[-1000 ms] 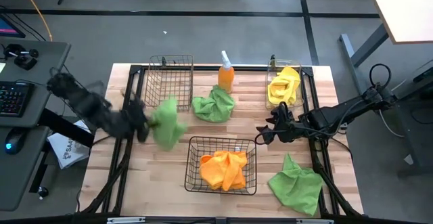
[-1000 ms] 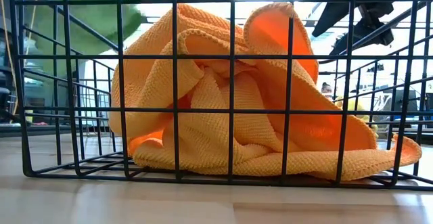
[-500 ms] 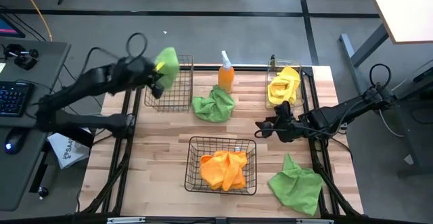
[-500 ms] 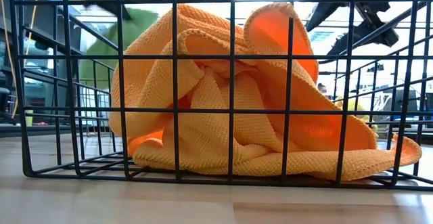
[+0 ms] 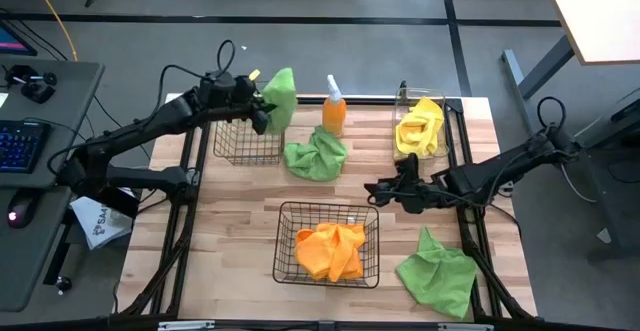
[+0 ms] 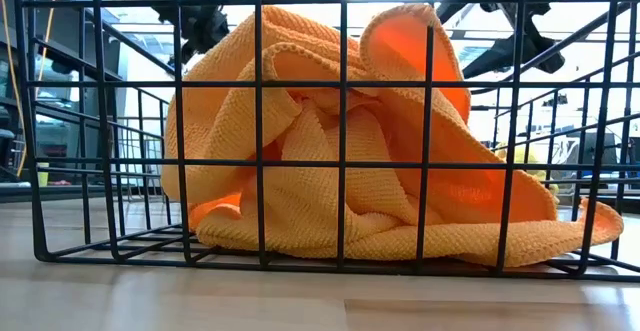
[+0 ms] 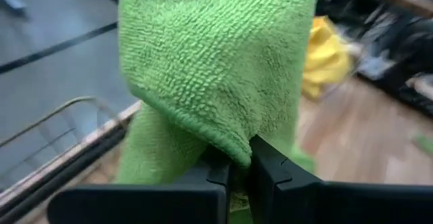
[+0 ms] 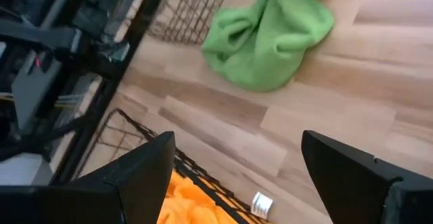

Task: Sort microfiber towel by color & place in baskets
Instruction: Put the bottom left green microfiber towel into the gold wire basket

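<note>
Pale wooden bench (image 5: 240, 221) on a grey floor, viewed from above. Left hand (image 5: 264, 114) is raised over the far right corner of the taller black wire-mesh basket (image 5: 240, 136) at the bench's far left; its fingers (image 7: 270, 176) are pressed together on a fold of a bright green microfiber towel (image 5: 281, 95), which hangs from the grip above the basket rim. In the left wrist view the towel (image 7: 216, 68) drapes over the closed fingers.

Right hand (image 5: 382, 193) hovers right of bench centre, fingers (image 8: 145, 173) spread wide apart and holding nothing; it sits just beyond the far right corner of the wider black wire-mesh basket (image 5: 285, 246).

That wider basket stands at the near centre and holds a crumpled orange microfiber towel (image 5: 330, 249), which fills the low view (image 6: 340, 161) behind the wires.

A second green towel (image 5: 316, 156) lies bunched on the bench between the taller basket and an orange spray bottle (image 5: 334, 111). A clear plastic rectangular bin (image 5: 405, 99) at the far right holds a yellow towel (image 5: 420, 127). A third green towel (image 5: 438, 275) lies flat at the near right corner.
</note>
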